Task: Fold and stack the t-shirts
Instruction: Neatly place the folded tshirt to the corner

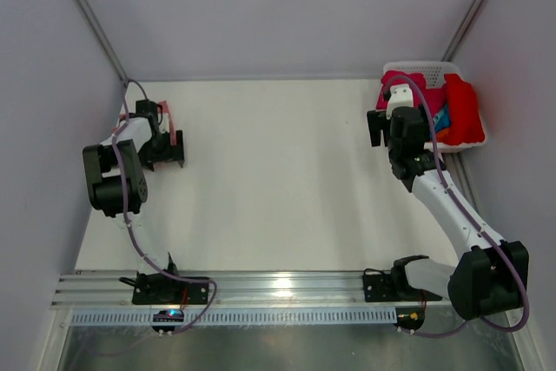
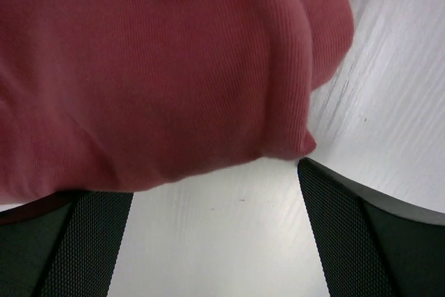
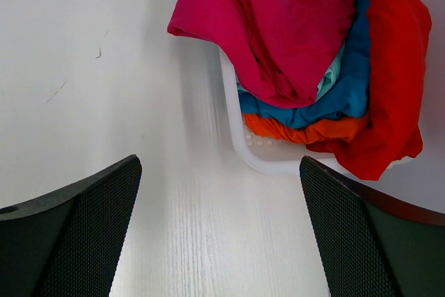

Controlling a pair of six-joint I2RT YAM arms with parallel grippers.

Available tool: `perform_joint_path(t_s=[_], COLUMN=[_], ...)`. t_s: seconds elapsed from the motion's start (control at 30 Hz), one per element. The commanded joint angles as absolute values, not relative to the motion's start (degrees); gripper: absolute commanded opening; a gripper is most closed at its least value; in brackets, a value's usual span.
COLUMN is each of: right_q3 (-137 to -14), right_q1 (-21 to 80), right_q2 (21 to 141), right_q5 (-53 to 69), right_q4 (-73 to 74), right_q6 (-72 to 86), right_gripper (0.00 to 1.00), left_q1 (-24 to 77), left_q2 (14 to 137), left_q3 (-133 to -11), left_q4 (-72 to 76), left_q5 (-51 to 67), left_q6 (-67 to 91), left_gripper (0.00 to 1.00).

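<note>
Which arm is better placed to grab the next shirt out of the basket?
Right. The right gripper is open beside the basket, the magenta shirt draped over its rim toward it. The left gripper is across the table at the pink shirt.

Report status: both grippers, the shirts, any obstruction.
Left gripper open, salmon t-shirt bunched at its fingers. Right gripper open, short of the basket; other t-shirts heaped in it. Nothing blocking either arm.

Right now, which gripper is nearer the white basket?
Right. The right gripper is beside the white basket, on its left in the top view; the left gripper is across the table, at the pink t-shirt.
</note>
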State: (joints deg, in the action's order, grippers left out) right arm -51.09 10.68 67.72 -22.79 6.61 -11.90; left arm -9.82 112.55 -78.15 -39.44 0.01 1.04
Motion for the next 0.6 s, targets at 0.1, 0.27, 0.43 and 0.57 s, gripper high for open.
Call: perform_joint_path(t_s=[0.1,0.27,0.43,0.57], right_q3=[-51.15,-51.07,-51.15,-51.33], right_q1=[10.55,10.46,10.46,10.46], right_q2=[66.27,66.27,66.71,67.06], right_q5=[-23.91,-24.52,-24.78,-24.96], right_q4=[5.36,5.19,5.10,5.10], right_q6=[-12.04,-12.30,-12.48,-12.57], right_gripper=[0.99,0.99,0.99,0.99], left_q1=[-11.16,-11.60,-12.13,-12.48], left_q2=[118.64,124.96,129.02,131.83], left_q3=[-84.81,-91.91,-97.90,-104.04], left_q4=[-36.04,-37.70,-39.55,-40.60], left_q5=[-5.96,-8.43,-10.01,-12.30], left_q6=[-2.63,-4.22,-4.66,-5.36], left_gripper=[0.99,0.99,0.99,0.99])
